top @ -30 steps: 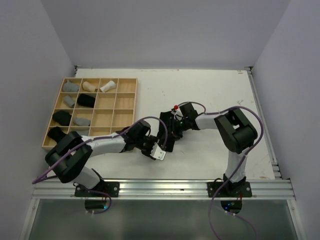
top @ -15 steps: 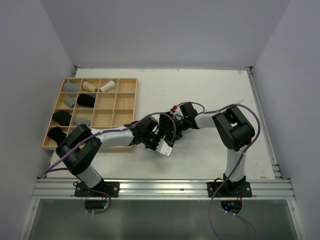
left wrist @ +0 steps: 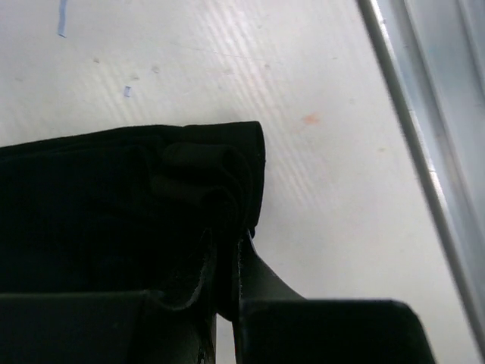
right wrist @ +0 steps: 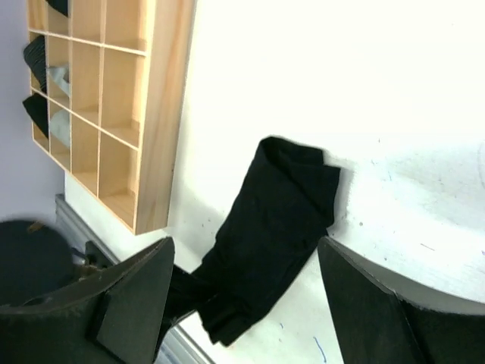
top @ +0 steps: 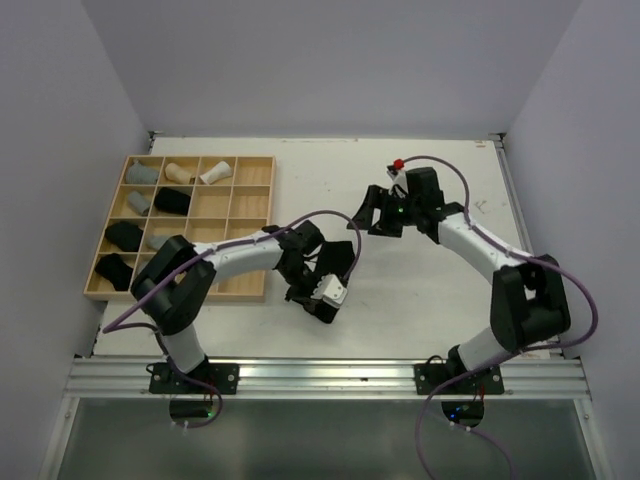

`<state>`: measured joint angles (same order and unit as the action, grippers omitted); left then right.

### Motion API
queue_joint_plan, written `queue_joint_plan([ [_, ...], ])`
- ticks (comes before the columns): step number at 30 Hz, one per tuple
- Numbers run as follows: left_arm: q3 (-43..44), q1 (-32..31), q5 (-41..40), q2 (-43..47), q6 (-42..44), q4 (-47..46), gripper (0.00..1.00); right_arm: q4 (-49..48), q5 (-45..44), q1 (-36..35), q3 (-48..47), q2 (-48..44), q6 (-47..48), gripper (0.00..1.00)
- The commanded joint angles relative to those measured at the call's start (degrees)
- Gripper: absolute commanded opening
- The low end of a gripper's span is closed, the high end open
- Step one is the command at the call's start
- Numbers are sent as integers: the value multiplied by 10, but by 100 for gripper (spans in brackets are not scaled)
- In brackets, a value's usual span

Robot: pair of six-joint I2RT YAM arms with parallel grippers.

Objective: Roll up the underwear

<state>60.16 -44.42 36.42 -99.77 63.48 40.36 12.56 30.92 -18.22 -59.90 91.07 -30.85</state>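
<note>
**Top external view.** White bench with both arm bases at its near edge, behind an aluminium rail. Wooden grid tray at far left; its far row holds, left to right, a grey roll, a beige roll and a white roll; the two left columns nearer the arms hold black rolls and more grey ones. Black underwear lies limp on the bench just right of the tray; the left tool is down on its near end, finger detail unresolved. The right tool hangs apart from the cloth, farther back, fingers apparently spread; a purple cable loops over that arm.
</note>
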Motion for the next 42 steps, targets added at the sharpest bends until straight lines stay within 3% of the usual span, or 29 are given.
queue_joint_plan([
  [1, 57, 18, 64, -44, -27, 151, 0, 32, -73, -11, 36, -112, 32, 81],
  [8, 221, 86, 155, -212, -35, 330, 0, 132, -109, -16, 78, -298, 110, 82],
  [12, 291, 115, 175, -306, -70, 342, 0, 164, -130, -41, 104, -369, 115, 83],
  [13, 314, 118, 177, -317, -78, 346, 0, 167, -133, -63, 111, -381, 120, 90],
  [16, 352, 122, 173, -358, -114, 339, 0, 168, -159, -133, 128, -407, 149, 91],
  [21, 403, 123, 144, -413, -169, 331, 1, 134, -177, -212, 124, -343, 228, 85],
  [27, 428, 123, 117, -440, -235, 324, 3, 97, -213, -317, 65, -161, 370, 77],
  [32, 429, 123, 99, -450, -267, 320, 4, 19, -205, -342, 45, -56, 417, 77],
  [39, 417, 125, 93, -445, -272, 303, 10, -13, -206, -350, 32, 9, 459, 77],
  [42, 413, 129, 92, -443, -279, 294, 11, -5, -195, -349, 34, 28, 465, 67],
])
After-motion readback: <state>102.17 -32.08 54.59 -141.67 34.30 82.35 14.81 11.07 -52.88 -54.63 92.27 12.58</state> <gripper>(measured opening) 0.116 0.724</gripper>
